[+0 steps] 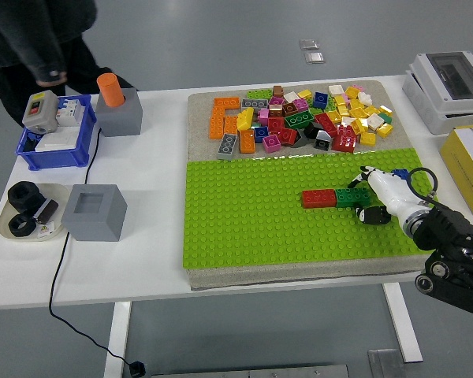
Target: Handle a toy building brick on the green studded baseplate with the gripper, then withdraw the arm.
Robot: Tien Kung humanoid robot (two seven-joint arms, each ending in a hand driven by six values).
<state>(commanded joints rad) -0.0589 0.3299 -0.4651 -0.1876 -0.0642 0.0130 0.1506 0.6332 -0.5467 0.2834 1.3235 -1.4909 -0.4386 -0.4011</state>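
Note:
The green studded baseplate (252,220) lies in the middle of the table. A red brick (319,198) and a green brick (348,197) sit end to end on its right part. My right hand (368,197), white with black fingertips, comes in from the lower right. Its fingers are curled around the right end of the green brick, one finger (363,178) above it and one (372,215) below. The left arm is out of view.
A pile of loose bricks (299,118) lies on the grey mat behind the baseplate. A yellow box (469,165) and a white electrical box (449,79) stand at the right. Grey blocks (94,211), a blue bin (55,146) and a tray (8,224) are at the left. A person (31,39) stands at the far left.

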